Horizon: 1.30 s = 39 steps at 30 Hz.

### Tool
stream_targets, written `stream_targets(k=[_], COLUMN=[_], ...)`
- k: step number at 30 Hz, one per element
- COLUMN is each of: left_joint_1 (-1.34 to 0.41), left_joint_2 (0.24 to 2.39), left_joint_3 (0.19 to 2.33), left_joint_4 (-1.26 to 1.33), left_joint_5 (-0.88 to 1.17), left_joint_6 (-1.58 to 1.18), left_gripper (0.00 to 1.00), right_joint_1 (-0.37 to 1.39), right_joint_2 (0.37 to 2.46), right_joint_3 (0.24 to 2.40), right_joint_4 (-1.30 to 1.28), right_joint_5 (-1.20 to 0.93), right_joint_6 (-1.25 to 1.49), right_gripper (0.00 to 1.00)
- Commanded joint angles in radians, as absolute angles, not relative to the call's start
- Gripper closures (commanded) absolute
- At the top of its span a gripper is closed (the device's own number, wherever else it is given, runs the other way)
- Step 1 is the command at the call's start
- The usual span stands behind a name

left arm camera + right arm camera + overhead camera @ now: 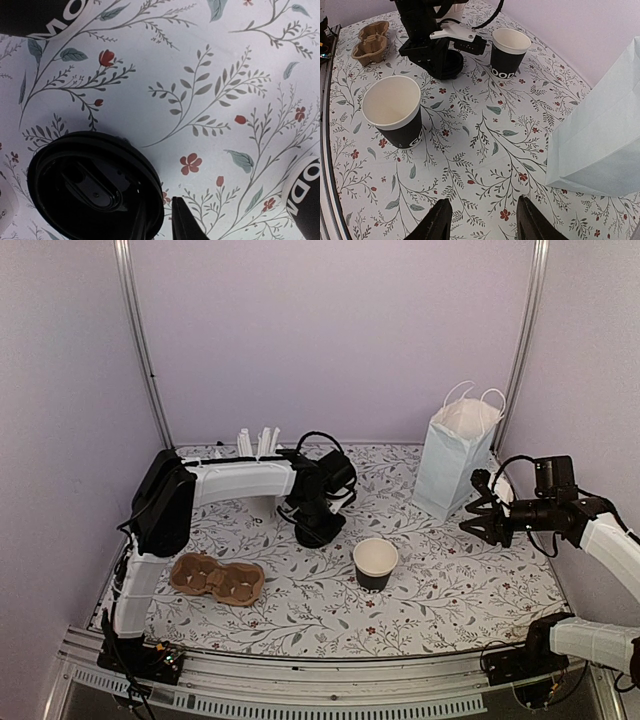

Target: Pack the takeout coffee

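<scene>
Looking from above, the left hand (318,525) hangs low over the middle of the desk (450,590). One takeout coffee cup (375,563) stands upright and open just to its right. The pale blue bag (455,455) stands further back on the right, with the right hand (482,515) in the air beside it. If the left arm swings to the right, it could tip this light cup.

From the left wrist, a black lid (95,185) lies on the desk next to one finger (185,225). The other finger is hard to see against the dark lid, but this hand is only slightly open. A grip from here may pinch only the lid's edge and let it slip.

From the right wrist, the right hand's two fingers (437,222) stand apart and hold nothing. The second cup (509,50) stands just behind the left hand, so it could be knocked too.
</scene>
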<state>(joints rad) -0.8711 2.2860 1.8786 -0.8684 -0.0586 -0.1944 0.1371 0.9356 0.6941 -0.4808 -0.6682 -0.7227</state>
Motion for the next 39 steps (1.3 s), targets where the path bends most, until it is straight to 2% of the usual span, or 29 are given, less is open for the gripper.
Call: stream_targets(k=[1,16,27,31,34,39], left_joint_1=[-0.859,-0.859,-0.860,-0.872,-0.904,-0.910], left_joint_2=[2.298,2.224,2.034,1.958,1.854,1.735], left_joint_3=[1.883,1.867,1.891,1.878,1.804,1.694], left_joint_4=[-0.882,-0.922,-0.919,-0.802,-0.617,-0.362], left_joint_5=[-0.038,-0.047,0.001,0.164,0.226,0.450], left_joint_6=[-0.194,-0.197,-0.166,-0.159,-0.141,-0.173], left_gripper=[0.80,1.00,1.00,1.00,1.00,1.00], right_joint_1=[0.141,0.141,0.141,0.146,0.164,0.170], right_joint_2=[0.927,0.927,0.937,0.932,0.943,1.056], right_joint_3=[0.681,0.678,0.679,0.702,0.761,0.952], right_joint_4=[-0.476,-0.479,-0.481,-0.482,-0.497,-0.560], right_joint_5=[-0.669,-0.666,-0.672,-0.721,-0.774,-0.928], right_joint_6=[-0.730,-0.735,-0.738,-0.730,-0.701,-0.673], right_gripper=[0.53,0.53,0.53,0.53,0.47,0.37])
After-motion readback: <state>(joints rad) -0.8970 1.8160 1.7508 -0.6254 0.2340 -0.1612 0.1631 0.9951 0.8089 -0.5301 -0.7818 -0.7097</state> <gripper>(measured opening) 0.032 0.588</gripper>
